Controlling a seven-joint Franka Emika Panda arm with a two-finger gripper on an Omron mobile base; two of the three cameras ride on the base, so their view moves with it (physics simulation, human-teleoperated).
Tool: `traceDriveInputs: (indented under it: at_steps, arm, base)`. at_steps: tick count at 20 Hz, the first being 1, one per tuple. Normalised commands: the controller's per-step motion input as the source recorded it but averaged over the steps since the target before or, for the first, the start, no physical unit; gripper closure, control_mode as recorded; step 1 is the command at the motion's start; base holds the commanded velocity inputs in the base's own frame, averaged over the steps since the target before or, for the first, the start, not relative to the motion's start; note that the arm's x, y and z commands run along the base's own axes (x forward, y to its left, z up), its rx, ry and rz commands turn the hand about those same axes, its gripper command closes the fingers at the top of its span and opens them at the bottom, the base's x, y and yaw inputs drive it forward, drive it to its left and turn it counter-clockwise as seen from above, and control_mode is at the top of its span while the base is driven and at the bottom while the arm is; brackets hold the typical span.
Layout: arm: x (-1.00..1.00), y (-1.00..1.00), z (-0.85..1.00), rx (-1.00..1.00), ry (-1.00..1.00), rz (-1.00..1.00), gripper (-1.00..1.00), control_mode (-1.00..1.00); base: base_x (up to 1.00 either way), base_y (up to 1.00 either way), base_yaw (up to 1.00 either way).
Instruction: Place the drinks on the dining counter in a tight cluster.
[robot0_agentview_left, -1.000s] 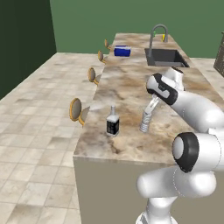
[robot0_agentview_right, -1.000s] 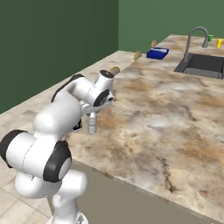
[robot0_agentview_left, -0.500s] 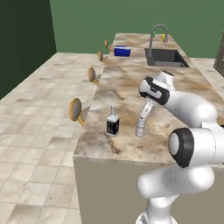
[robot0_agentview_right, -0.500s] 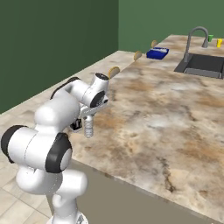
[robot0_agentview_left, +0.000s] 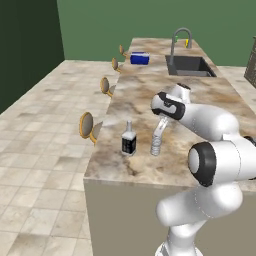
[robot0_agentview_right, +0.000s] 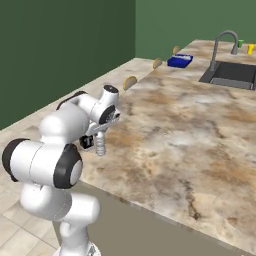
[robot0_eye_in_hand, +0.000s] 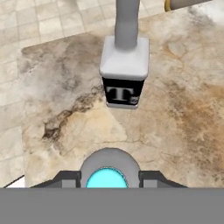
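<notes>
On the dining counter (robot0_agentview_left: 145, 95) stands a small pale bottle (robot0_agentview_left: 129, 141) with a black label, close to the stool-side edge. Just to its right is a clear water bottle (robot0_agentview_left: 156, 143), slightly tilted, its base at the stone top. My gripper (robot0_agentview_left: 160, 126) is shut on the water bottle's upper part. The right base view has the water bottle (robot0_agentview_right: 101, 146) under my gripper (robot0_agentview_right: 102, 134), with the black-labelled bottle (robot0_agentview_right: 87, 142) half hidden behind the arm. From the hand view, the blue cap (robot0_eye_in_hand: 108, 178) sits between my fingers (robot0_eye_in_hand: 65, 178), and the black-labelled bottle (robot0_eye_in_hand: 124, 72) stands just beyond.
A blue box (robot0_agentview_left: 139, 58) lies at the counter's far end, left of the inset sink (robot0_agentview_left: 190, 65) and its curved faucet (robot0_agentview_left: 180, 38). Round stools (robot0_agentview_left: 87, 125) line the left side. The counter's front edge (robot0_agentview_left: 150, 182) is close to the bottles.
My gripper has carried the water bottle left and a little lower, closing the gap to the black-labelled bottle. The black-labelled bottle has not moved.
</notes>
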Motion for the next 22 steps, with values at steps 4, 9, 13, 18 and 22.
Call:
traceDriveInputs:
  at_steps: [4, 9, 13, 18, 22]
  arm:
    - [0.28, 0.0, -0.18, 0.0, 0.0, -0.06, 1.0, -1.0]
    - [0.44, 0.08, -0.1, 0.0, 0.0, -0.05, 1.0, -1.0]
    - [0.49, 0.03, -0.06, 0.0, 0.0, -0.01, 1.0, -1.0]
    - [0.28, 0.0, -0.11, 0.0, 0.0, 0.0, 1.0, -1.0]
    - [0.08, 0.01, -0.18, 0.0, 0.0, 0.0, 1.0, -1.0]
  base:
    - [0.0, 0.0, 0.0]
    - [0.0, 0.0, 0.0]
    - [0.0, 0.0, 0.0]
    - [0.0, 0.0, 0.0]
    - [0.0, 0.0, 0.0]
